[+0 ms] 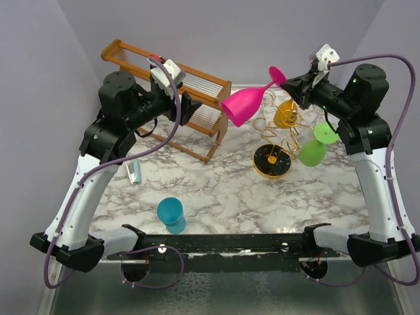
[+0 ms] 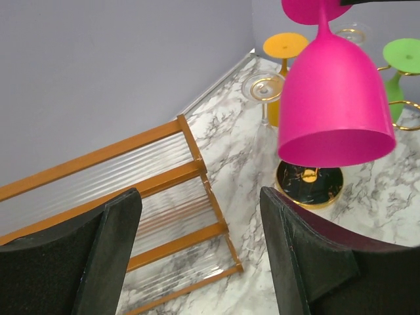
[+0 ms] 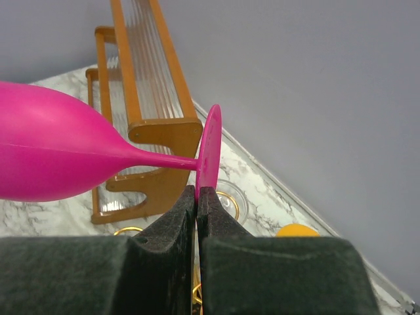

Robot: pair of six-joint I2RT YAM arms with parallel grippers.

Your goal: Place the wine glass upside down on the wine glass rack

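Note:
My right gripper (image 1: 287,80) is shut on the round foot of a pink wine glass (image 1: 246,102) and holds it in the air, bowl down and tilted left, above the rack. In the right wrist view the fingertips (image 3: 187,200) pinch the foot's edge (image 3: 211,147). The wine glass rack (image 1: 281,128) is a gold wire tree on a round black, gold-rimmed base (image 1: 272,161). An orange glass (image 1: 287,115) and a green glass (image 1: 316,146) hang on it upside down. My left gripper (image 1: 192,106) is open and empty, left of the pink bowl (image 2: 336,98).
A brown wooden slatted shelf (image 1: 172,88) stands at the back left, right behind the left gripper. A teal cup (image 1: 171,214) sits upright near the front edge. A clear glass foot (image 2: 262,86) shows on the rack. Grey walls close the back and sides.

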